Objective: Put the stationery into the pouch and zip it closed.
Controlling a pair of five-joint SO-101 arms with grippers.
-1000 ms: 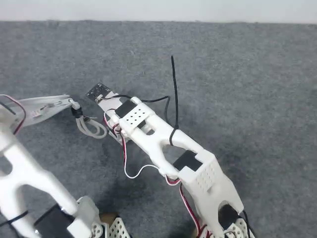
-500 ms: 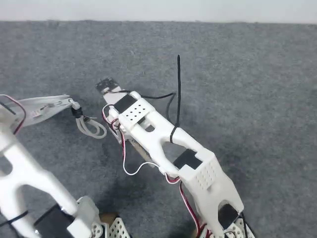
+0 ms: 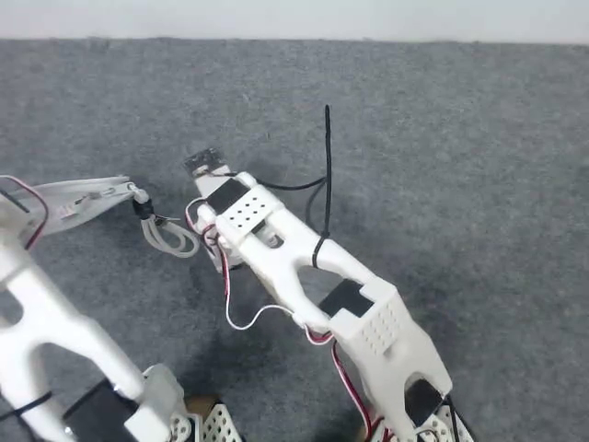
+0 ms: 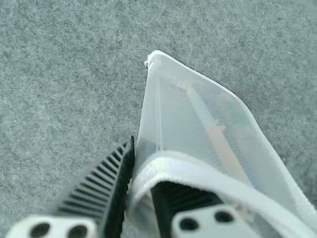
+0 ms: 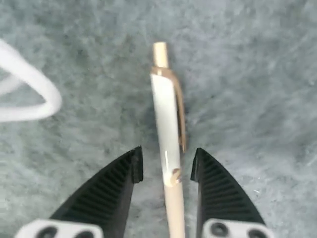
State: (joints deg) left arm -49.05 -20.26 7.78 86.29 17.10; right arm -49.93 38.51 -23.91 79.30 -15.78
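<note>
The left gripper pinches the rim of a clear mesh pouch above a grey mat, while the right gripper has its jaws spread either side of a white pen lying on the mat.

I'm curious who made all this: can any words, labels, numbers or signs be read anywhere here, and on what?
None can be read. The pen, the mesh pouch and the white arm show no print; the small dark board at its tip is too small to tell.
</note>
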